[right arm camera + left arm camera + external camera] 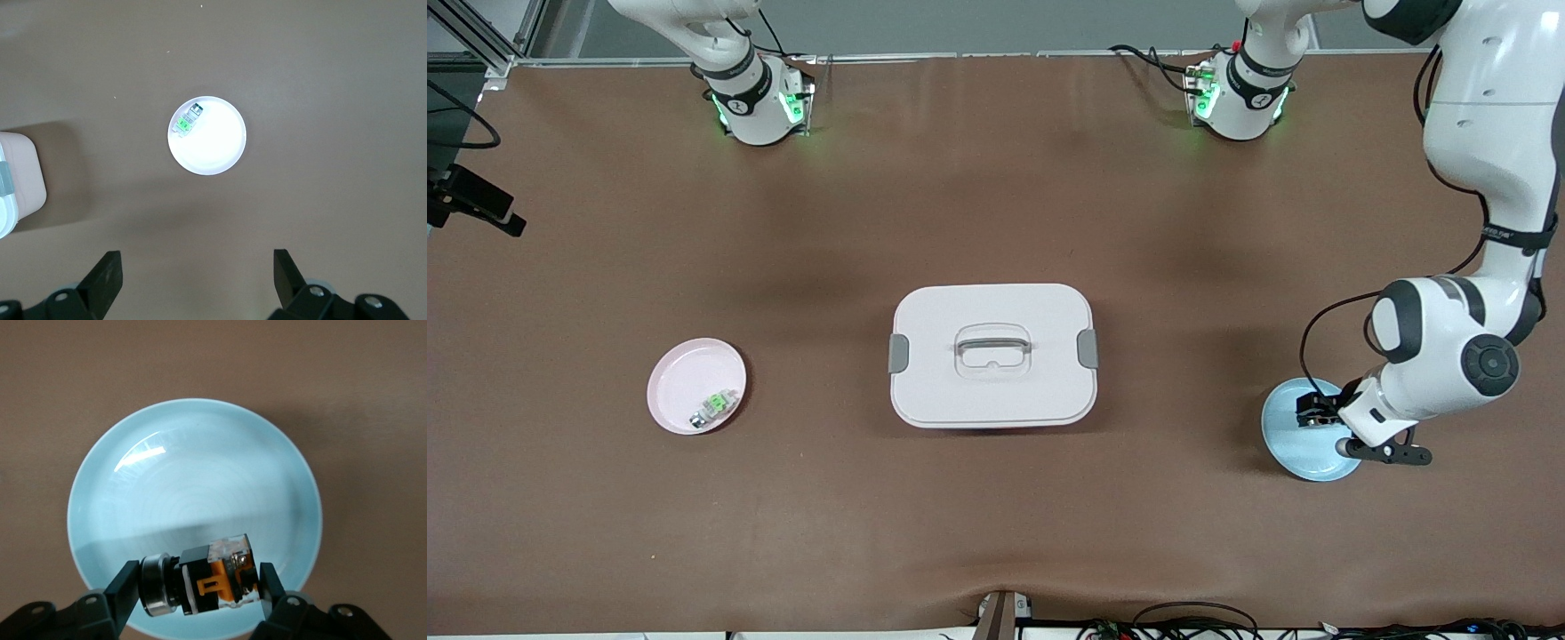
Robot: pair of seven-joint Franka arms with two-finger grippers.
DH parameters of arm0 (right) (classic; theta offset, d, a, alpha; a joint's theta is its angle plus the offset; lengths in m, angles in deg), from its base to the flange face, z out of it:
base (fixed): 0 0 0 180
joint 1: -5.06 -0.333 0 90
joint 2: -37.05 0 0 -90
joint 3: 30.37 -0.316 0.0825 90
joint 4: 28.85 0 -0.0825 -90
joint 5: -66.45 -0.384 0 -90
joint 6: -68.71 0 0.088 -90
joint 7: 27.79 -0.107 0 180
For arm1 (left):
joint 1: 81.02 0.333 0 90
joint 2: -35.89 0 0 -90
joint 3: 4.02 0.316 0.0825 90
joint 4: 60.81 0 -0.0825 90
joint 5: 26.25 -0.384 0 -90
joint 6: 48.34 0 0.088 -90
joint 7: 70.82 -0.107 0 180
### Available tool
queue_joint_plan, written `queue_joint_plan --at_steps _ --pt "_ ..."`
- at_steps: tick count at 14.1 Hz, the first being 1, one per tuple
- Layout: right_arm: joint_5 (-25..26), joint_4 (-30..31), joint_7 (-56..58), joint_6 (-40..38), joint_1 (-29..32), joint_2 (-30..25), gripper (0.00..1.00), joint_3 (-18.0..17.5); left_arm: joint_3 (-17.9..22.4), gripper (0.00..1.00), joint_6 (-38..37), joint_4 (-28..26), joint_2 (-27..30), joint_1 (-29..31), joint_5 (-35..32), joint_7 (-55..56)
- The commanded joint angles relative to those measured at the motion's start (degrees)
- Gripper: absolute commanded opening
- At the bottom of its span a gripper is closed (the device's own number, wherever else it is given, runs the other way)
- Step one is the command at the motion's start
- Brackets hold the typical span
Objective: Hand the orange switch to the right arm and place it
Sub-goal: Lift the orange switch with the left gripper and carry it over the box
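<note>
Left gripper [198, 587] clamping the orange switch [200, 581] just over the pale blue plate [167, 487] by the table's left-arm end, plate partly hidden by bent wrist, right gripper [197, 280] spread wide, high over pink plate [220, 143].

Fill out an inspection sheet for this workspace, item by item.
Surface: brown table, bare between items.
Job's things: orange switch between the left pincer's fingers, over the blue plate.
Clutter: white lidded box mid-table; pink plate holding a clear-and-green part, toward the right arm's end.
Grippers: left pincer shut on the switch; right pincer open, high over the table, waiting.
Cables: black leads along the table's near edge.
Surroundings: metal frame beyond the table's edge.
</note>
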Motion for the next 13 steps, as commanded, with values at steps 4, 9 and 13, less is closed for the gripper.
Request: queue_joint_plan --at_steps 4,9,13 --pt "-0.4 -0.5 -0.5 -0.2 0.3 0.2 1.0 -0.1 -4.4 0.0 -12.7 -1.1 9.8 0.5 1.9 7.5" --pt "-0.4 -0.7 0.2 0.5 0.3 0.5 1.0 0.0 -7.3 0.0 -21.2 -0.8 16.6 0.4 14.9 15.7" --pt "0.0 -0.6 0.1 0.0 0.2 2.5 1.0 0.0 -11.9 0.0 -24.9 0.7 19.6 0.3 23.2 30.1"
